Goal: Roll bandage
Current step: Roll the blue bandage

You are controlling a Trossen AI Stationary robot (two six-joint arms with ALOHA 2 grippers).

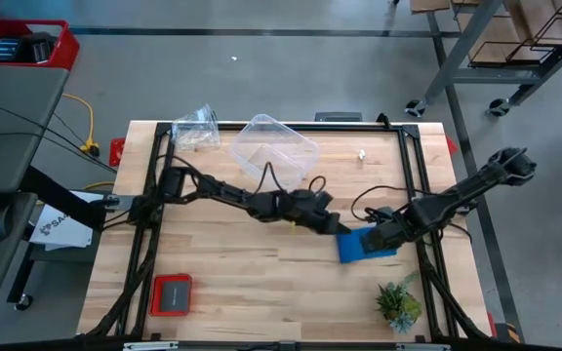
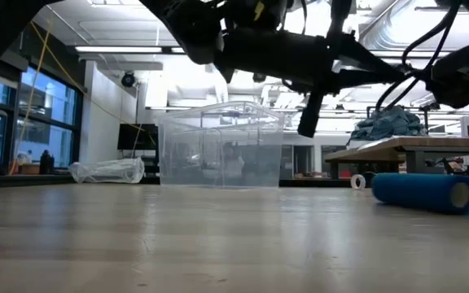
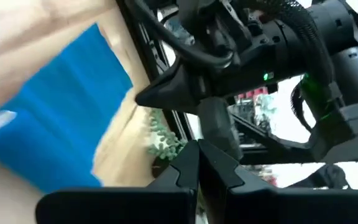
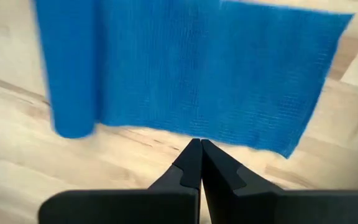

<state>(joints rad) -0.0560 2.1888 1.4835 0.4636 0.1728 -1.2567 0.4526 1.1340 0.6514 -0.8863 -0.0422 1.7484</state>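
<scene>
The bright blue bandage (image 1: 367, 244) lies on the wooden table at the right. It is partly rolled: a roll (image 4: 73, 74) at one end, and a flat tail (image 4: 229, 81) spread on the wood. The low view shows the roll (image 2: 422, 191) resting on the table. My left gripper (image 1: 342, 228) is shut and stands just left of the bandage, above the table; in its wrist view (image 3: 199, 152) nothing is between the fingers. My right gripper (image 4: 199, 149) is shut, points down and stands over the tail's edge (image 1: 377, 237). My right gripper comes from above with shut fingertips (image 4: 191, 158) at the long edge of the flat tail (image 4: 197, 134). I cannot tell whether they touch the cloth. The tail lies flat on the table.
A clear plastic tub (image 1: 273, 148) and a crumpled clear bag (image 1: 195, 127) stand at the far side. A red-rimmed box (image 1: 172, 294) lies near the front left, and a small plant (image 1: 398, 304) near the front right. Black frame rails (image 1: 420, 185) run along the table's sides.
</scene>
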